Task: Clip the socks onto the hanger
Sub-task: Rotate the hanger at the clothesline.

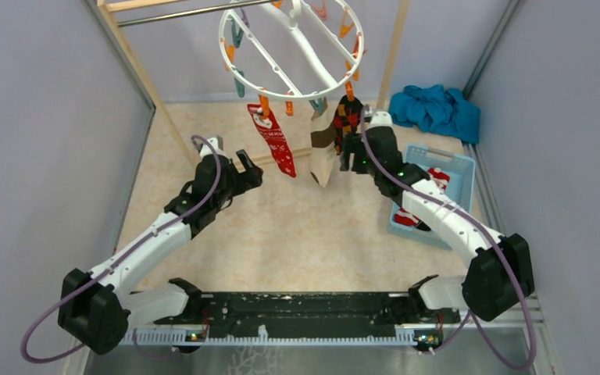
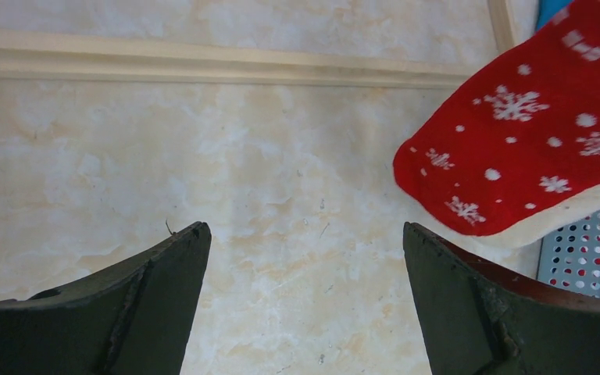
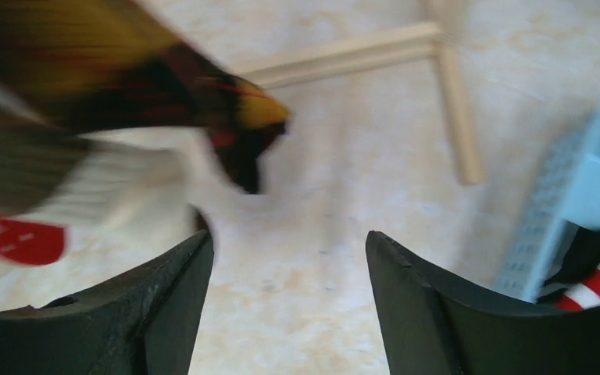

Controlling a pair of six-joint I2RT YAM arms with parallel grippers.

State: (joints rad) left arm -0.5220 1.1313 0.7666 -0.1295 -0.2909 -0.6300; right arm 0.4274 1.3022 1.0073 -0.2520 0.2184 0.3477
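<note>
White plastic hanger (image 1: 291,96) carries three socks clipped along its near rim: red snowflake sock (image 1: 275,142), beige sock (image 1: 323,158), argyle sock (image 1: 348,116), each hanging lengthwise, toe down. A striped sock (image 1: 438,176) lies in the blue basket (image 1: 459,162). The left gripper (image 1: 251,170) and right gripper (image 1: 350,156) both gape, empty.

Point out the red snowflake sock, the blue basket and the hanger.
red sock (image 1: 275,144), top external view, middle of the hanging fabric.
basket (image 1: 455,159), top external view, far rim.
hanger (image 1: 285,97), top external view, near side of the white ring.
</note>
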